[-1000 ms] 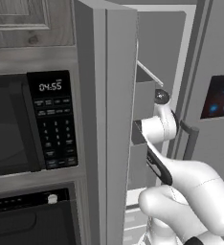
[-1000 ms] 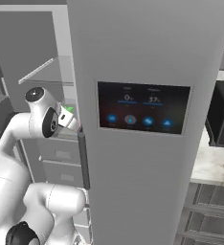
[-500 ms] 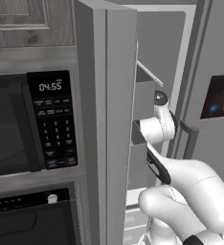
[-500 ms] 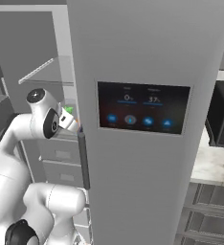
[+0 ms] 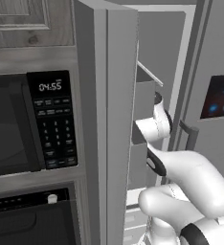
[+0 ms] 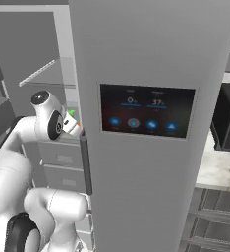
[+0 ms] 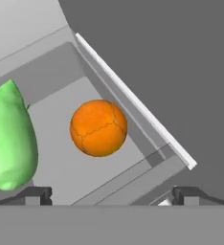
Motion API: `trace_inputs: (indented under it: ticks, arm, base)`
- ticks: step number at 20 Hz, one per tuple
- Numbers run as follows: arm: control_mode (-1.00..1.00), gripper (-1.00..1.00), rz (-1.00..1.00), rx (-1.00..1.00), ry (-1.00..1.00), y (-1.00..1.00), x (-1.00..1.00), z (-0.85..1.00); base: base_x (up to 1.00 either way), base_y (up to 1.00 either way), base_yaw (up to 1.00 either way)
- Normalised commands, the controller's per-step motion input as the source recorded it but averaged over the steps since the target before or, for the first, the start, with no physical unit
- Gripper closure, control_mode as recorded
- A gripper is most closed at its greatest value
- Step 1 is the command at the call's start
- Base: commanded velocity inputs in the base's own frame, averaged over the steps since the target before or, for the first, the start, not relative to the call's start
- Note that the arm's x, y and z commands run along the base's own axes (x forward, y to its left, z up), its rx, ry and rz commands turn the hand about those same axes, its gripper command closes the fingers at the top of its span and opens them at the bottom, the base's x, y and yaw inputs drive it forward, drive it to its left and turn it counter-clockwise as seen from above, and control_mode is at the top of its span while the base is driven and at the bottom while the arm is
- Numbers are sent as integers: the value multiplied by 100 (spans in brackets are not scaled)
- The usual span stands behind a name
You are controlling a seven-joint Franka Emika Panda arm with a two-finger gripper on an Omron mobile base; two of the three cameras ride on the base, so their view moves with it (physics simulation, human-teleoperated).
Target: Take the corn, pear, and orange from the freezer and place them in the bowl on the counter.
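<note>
The orange (image 7: 98,128), a bright ball with fine cracks, rests on a white shelf of the freezer (image 6: 136,59), just ahead of my gripper (image 7: 114,197). The gripper is open, its two dark fingertips (image 7: 37,195) spread wide on either side, and nothing is between them. A green pear (image 7: 8,143) stands to the left of the orange, apart from it. My arm (image 5: 154,127) reaches past the open freezer door (image 5: 109,119) into the shelves. The bowl is out of view, and the corn is hidden.
A glass shelf edge (image 7: 133,100) slants above and to the right of the orange. A black microwave (image 5: 18,124) sits left of the open door. The dispenser panel (image 6: 146,110) is on the shut door, and the marbled counter (image 6: 220,170) lies to its right.
</note>
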Motion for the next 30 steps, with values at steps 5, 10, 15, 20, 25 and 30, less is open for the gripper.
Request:
trace_inputs:
  ticks: [5,10,15,20,25,30]
  arm:
    - [-100,-100,0,0,7,0,13,-20]
    - [-100,-100,-2,-1,-2,0,15,-32]
    - [-100,-100,-4,-3,-7,1,24,-14]
    - [-100,-100,-4,-1,1,3,44,-3]
    - [-100,-100,-3,0,10,2,43,-2]
    - [-100,-100,-5,0,7,1,34,-24]
  base:
    - [0,0,0]
    - [0,0,0]
    - [0,0,0]
    - [0,0,0]
    - [0,0,0]
    - [0,0,0]
